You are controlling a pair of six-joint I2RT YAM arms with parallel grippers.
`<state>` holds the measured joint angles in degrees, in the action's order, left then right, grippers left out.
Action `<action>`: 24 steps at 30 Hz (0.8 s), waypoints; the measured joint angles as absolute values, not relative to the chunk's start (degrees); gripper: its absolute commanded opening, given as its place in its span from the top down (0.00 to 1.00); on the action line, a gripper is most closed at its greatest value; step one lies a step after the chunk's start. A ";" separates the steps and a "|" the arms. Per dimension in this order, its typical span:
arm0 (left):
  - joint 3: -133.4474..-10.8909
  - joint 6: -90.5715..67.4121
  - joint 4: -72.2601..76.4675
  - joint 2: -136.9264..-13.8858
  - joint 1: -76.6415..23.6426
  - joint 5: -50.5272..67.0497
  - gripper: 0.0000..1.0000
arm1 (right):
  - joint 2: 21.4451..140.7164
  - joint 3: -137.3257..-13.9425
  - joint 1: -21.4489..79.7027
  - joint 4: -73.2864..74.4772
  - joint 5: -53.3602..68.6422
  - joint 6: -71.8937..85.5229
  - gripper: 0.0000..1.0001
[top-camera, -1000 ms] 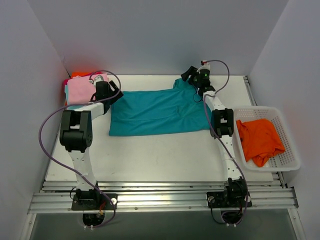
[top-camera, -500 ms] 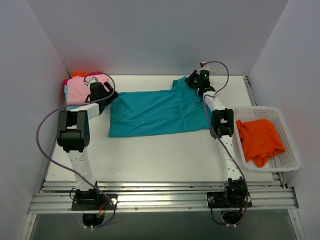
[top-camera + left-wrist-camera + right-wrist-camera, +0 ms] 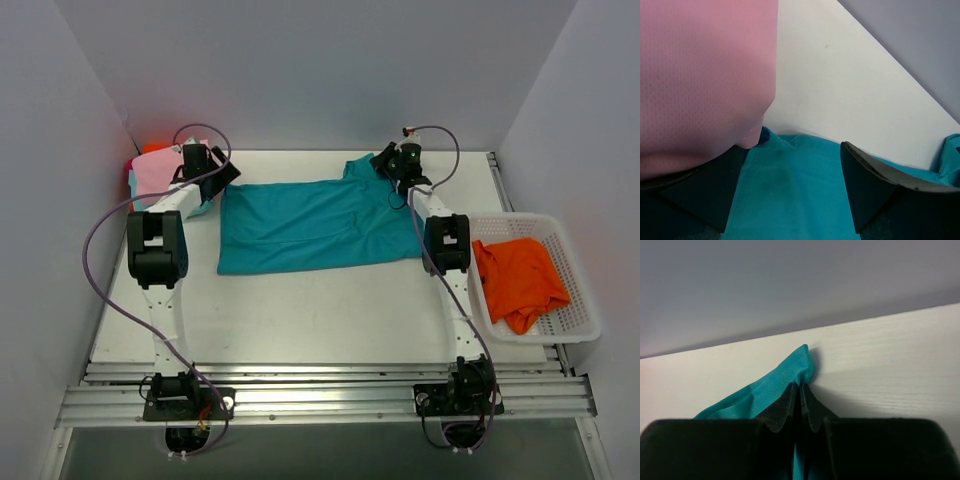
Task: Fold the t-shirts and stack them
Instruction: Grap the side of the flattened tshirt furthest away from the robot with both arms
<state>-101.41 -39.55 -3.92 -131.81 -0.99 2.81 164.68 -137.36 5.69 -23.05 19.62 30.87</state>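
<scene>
A deep teal t-shirt lies spread flat across the middle of the table. My right gripper is shut on its far right corner, and in the right wrist view a fold of teal cloth is pinched between the closed fingertips. My left gripper hangs open over the shirt's far left corner, with teal cloth between its spread fingers. A folded pink t-shirt lies at the far left beside that gripper. An orange t-shirt is bunched in the basket.
The white mesh basket stands at the right edge of the table. A strip of orange cloth shows behind the pink shirt. Grey walls close in the back and both sides. Both arms reach to the far edge of the table.
My right gripper has closed on the teal shirt's far right corner. My left gripper has moved back toward the far edge, still at the pink shirt's edge, and stays open.
</scene>
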 measured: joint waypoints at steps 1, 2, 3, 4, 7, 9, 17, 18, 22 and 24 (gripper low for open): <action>-102.02 -39.83 -4.16 -132.16 -1.02 3.31 0.14 | 164.44 -136.86 5.65 -23.31 19.81 31.07 1.00; -102.37 -40.05 -4.54 -132.35 -1.04 3.73 0.14 | 164.33 -136.49 5.63 -23.55 19.99 31.29 1.00; -102.74 -40.27 -4.99 -132.46 -1.15 4.12 0.14 | 164.27 -136.25 5.54 -23.88 20.21 31.48 1.00; -103.04 -40.38 -5.19 -132.51 -1.23 4.43 0.14 | 164.24 -135.98 5.54 -24.25 20.43 31.59 1.00; -104.27 -41.12 -6.02 -132.55 -1.85 4.58 0.14 | 163.89 -134.80 5.19 -25.58 21.08 32.16 1.00; -104.79 -41.45 -6.09 -132.55 -2.79 4.54 0.14 | 163.59 -133.88 4.95 -26.28 21.52 32.69 1.00; -105.84 -41.34 -10.96 -132.55 -7.18 -0.62 0.14 | 163.48 -132.68 4.21 -28.05 23.27 34.09 1.00; -106.26 -41.34 -11.75 -132.55 -7.38 -1.34 0.14 | 163.39 -132.49 4.19 -28.27 23.38 34.20 1.00; -107.70 -41.41 -13.85 -132.57 -7.16 -4.19 0.14 | 162.91 -131.52 4.10 -28.80 23.44 34.54 1.00; -108.79 -41.52 -15.11 -132.90 -6.92 -5.80 0.14 | 162.76 -131.20 4.10 -28.95 23.46 34.59 1.00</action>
<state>-108.79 -41.52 -15.11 -132.90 -6.92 -5.80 162.76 -131.20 4.10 -28.95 23.46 34.59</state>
